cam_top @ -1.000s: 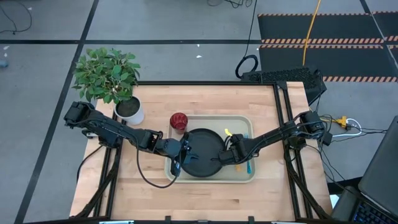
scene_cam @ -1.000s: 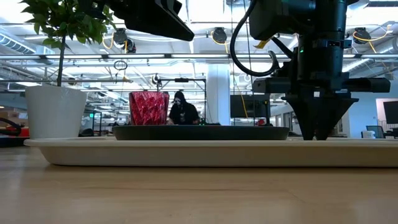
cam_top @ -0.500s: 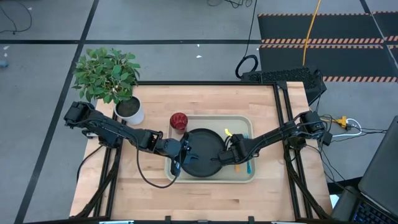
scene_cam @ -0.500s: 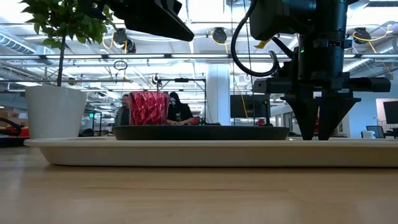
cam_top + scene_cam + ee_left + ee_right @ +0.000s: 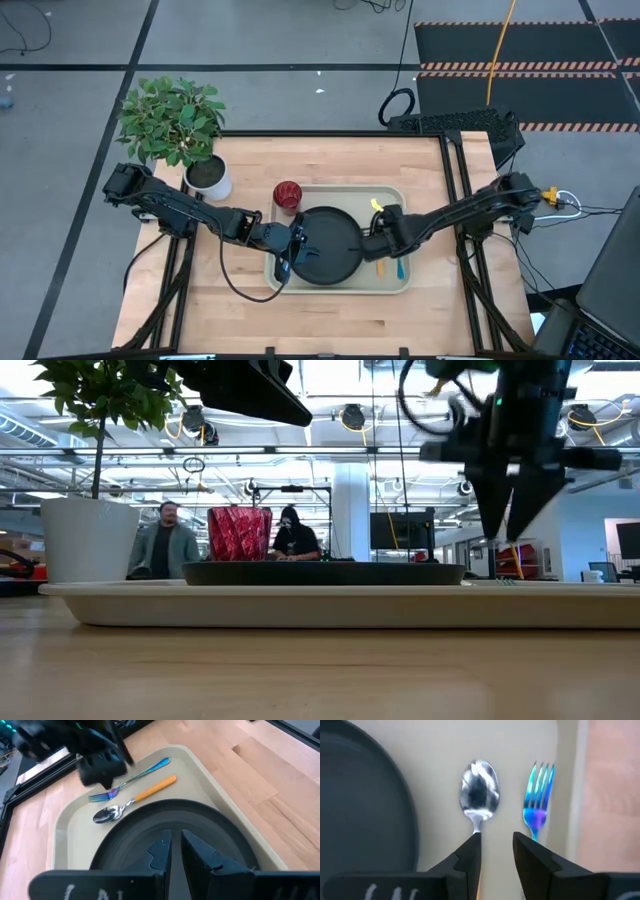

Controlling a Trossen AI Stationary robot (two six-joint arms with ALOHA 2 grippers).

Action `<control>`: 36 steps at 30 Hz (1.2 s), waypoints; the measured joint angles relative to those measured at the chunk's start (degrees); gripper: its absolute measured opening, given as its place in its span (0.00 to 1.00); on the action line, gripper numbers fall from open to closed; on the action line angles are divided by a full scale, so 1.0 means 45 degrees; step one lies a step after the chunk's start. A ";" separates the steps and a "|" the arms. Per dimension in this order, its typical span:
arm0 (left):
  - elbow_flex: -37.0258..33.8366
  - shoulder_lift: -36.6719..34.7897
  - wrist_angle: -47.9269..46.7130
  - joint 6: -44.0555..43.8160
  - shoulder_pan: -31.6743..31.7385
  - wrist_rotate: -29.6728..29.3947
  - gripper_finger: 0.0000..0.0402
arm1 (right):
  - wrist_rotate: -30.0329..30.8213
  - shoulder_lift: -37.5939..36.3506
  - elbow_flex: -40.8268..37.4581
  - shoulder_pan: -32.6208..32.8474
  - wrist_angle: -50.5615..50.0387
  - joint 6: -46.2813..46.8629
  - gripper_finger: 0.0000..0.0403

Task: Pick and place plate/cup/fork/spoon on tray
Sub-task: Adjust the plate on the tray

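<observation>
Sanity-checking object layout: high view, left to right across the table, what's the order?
potted plant → cup → plate → spoon → fork, the last four on the tray.

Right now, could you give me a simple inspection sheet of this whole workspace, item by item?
Surface: light wooden table, mostly bare.
Job's things: large beige rectangular tray holds the round matte black plate; orange-handled spoon and blue-handled fork lie side by side on the tray beside the plate. Small dark red cup stands at the tray's corner, on the tray.
Clutter: white pot with green plant at a table corner.
Grippers: left gripper over the plate, fingers slightly apart; right gripper open above the spoon handle, holding nothing.
Cables: black cable looping from the left arm.
Surroundings: people in the room behind.
</observation>
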 joint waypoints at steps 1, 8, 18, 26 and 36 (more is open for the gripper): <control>0.0000 0.0000 0.0002 0.0000 0.0000 0.0000 0.12 | 0.0203 -0.0210 0.0000 0.0000 -0.0038 -0.0098 0.26; 0.0000 0.0000 0.0034 0.0165 0.0000 -0.0062 0.12 | 0.1262 -0.0928 0.0005 0.0025 0.1580 -0.2074 0.26; 0.0000 0.0000 0.0068 0.1399 0.0000 -0.1548 0.12 | 0.1161 -0.0470 0.0005 -0.0097 0.3598 -0.4796 0.26; 0.0005 0.0000 0.1667 0.2392 0.0000 -0.2609 0.12 | -0.0494 0.0728 0.0005 -0.0087 0.6595 -0.6603 0.26; 0.0019 -0.0325 0.1979 0.2537 0.0087 -0.2667 0.12 | -0.1214 0.1432 0.0005 -0.0083 0.6138 -0.6642 0.26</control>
